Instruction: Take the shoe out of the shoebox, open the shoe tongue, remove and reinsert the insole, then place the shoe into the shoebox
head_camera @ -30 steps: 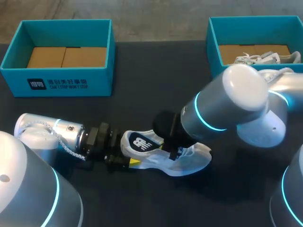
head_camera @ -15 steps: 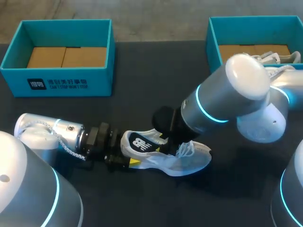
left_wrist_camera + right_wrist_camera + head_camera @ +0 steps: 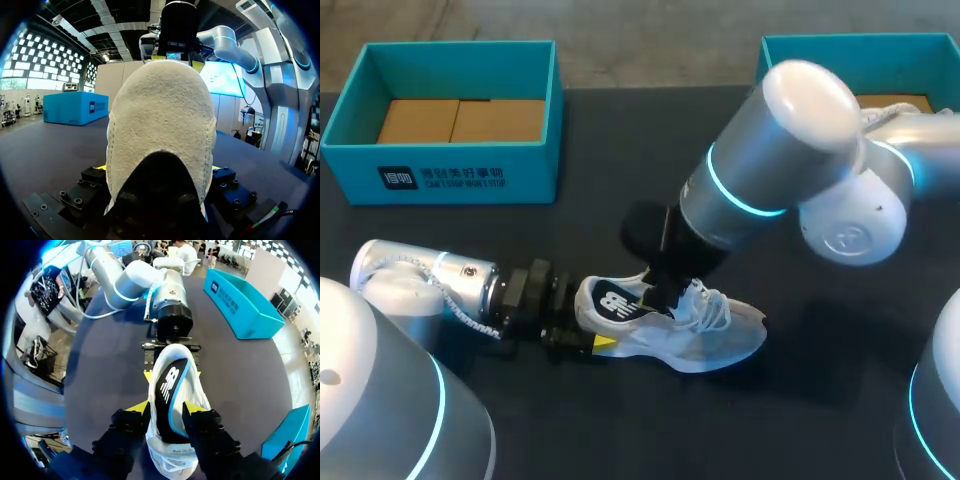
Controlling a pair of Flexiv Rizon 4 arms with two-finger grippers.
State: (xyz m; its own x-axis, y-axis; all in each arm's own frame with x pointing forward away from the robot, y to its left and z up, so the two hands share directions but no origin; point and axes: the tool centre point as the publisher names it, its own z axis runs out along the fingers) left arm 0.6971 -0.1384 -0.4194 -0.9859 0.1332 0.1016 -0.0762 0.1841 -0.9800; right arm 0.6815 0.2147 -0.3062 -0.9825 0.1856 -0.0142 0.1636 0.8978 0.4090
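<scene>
My left gripper (image 3: 582, 338) clamps the heel of the shoe (image 3: 720, 340); my right gripper (image 3: 167, 408) hangs part open over its mouth. I judge insole (image 3: 172, 385) removal is the step; next, the right must pinch the insole's edge.

In the right wrist view the toe of the shoe (image 3: 175, 385) is cut off beneath the right gripper (image 3: 165, 412), and whether that gripper touches the shoe cannot be told. In the head view it is seen above the shoe at the end of the right arm (image 3: 770, 170). In the left wrist view the rest of the shoe ahead of the heel is hidden by that heel, only yellow slivers of the left gripper (image 3: 157, 170) fingertips (image 3: 101, 167) are seen beside it, and beyond the shoe the right shoebox (image 3: 770, 80) is cut off and partly covered.
</scene>
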